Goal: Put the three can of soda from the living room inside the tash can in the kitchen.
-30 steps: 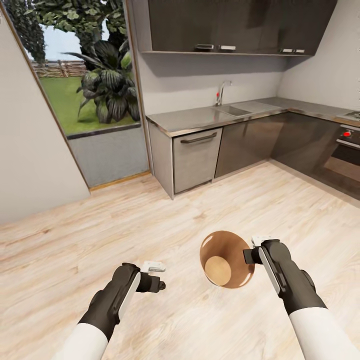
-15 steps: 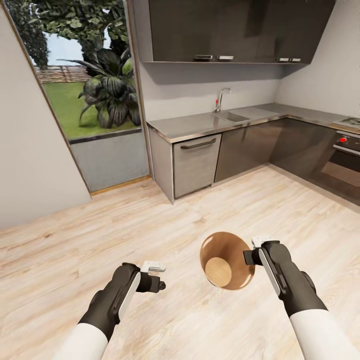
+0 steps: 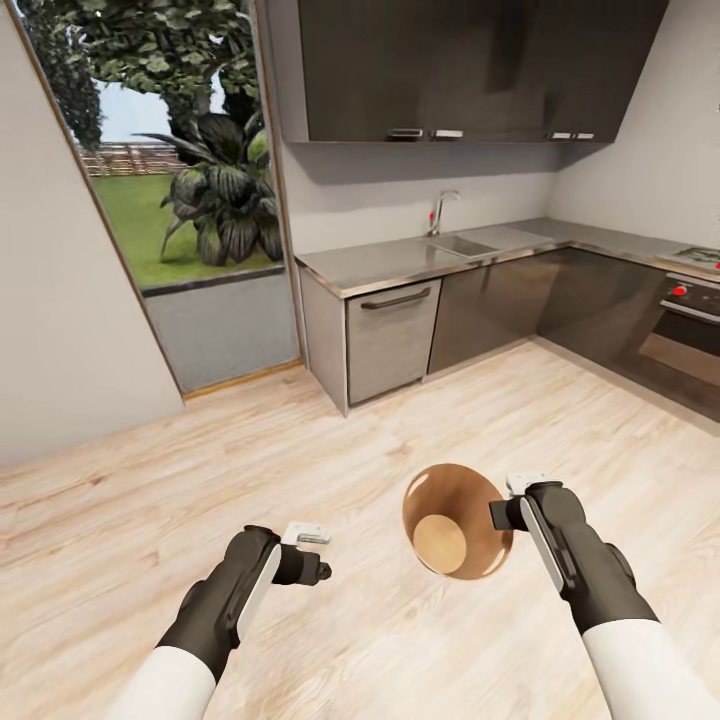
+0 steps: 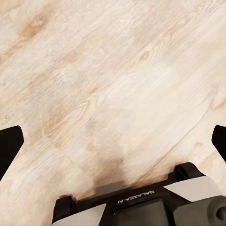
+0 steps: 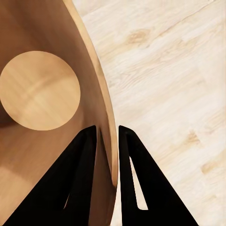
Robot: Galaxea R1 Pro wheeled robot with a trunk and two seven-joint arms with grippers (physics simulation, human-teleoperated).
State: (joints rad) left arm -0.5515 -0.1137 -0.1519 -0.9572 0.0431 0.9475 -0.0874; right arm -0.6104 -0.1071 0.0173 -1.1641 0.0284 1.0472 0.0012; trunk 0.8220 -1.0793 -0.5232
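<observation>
The tash can hangs over the wood floor in the head view, its orange-brown inside and round pale bottom facing me. My right gripper is shut on its rim. In the right wrist view the black fingers pinch the can's thin wall, one inside and one outside. My left gripper is held low at the left, open and empty; the left wrist view has its fingertips far apart over bare floor. No can of soda is in view.
A kitchen counter with a sink and tap runs along the back wall, dark cupboards above it. An oven stands at the right. A tall window onto a garden fills the back left. Light wood floor lies between.
The whole view has shifted slightly: the counter and cupboards sit lower in the picture, so the camera has moved. Both arms and the held bin keep the same pose.
</observation>
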